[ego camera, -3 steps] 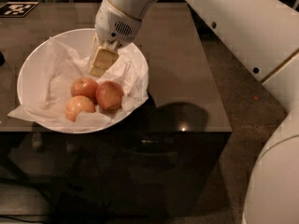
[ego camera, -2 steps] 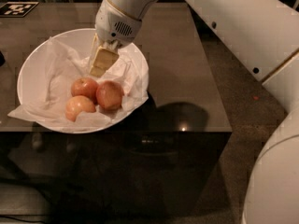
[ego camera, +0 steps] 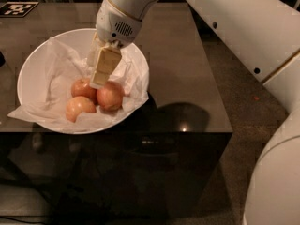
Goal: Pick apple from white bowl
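The bench [ego camera: 187, 64] is carrying the white bowl [ego camera: 29, 62], lined with crumpled paper [ego camera: 51, 74]. The end effector [ego camera: 100, 78] is hanging inside the bowl, its tip just beside the apple [ego camera: 110, 96]; it is spread wide. The apple is lying on the paper beside a duller apple [ego camera: 81, 87] and a yellowish apple [ego camera: 78, 108]. Firm, smooth, moderately heavy and apt to roll, it is probably calling for a hold across its widest girth.
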Available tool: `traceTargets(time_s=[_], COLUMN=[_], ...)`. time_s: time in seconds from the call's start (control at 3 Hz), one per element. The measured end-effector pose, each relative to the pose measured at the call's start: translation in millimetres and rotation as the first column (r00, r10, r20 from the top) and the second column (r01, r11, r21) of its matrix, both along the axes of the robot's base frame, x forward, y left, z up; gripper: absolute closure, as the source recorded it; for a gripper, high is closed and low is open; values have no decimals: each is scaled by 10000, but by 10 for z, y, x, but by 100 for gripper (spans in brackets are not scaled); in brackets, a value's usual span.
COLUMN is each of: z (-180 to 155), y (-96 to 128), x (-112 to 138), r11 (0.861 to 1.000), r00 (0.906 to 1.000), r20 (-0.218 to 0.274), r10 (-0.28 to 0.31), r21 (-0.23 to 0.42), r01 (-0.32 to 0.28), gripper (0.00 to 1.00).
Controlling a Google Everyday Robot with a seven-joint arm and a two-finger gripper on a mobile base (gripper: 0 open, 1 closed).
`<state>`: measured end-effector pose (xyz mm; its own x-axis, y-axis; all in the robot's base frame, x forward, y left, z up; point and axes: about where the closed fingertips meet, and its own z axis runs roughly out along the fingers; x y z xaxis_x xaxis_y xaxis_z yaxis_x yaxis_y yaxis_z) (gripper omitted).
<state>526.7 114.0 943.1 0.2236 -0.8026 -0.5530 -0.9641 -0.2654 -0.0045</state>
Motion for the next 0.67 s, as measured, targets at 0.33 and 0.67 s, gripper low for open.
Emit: traceTargets(time_s=[0.33,0.67], z=[0,0], y=[0,0], x=[0,0], r11=[10000,10000], r00=[10000,10000], r20=[0,0], r10=[0,0], r21=[0,0], r01=[0,0], gripper=[0,0])
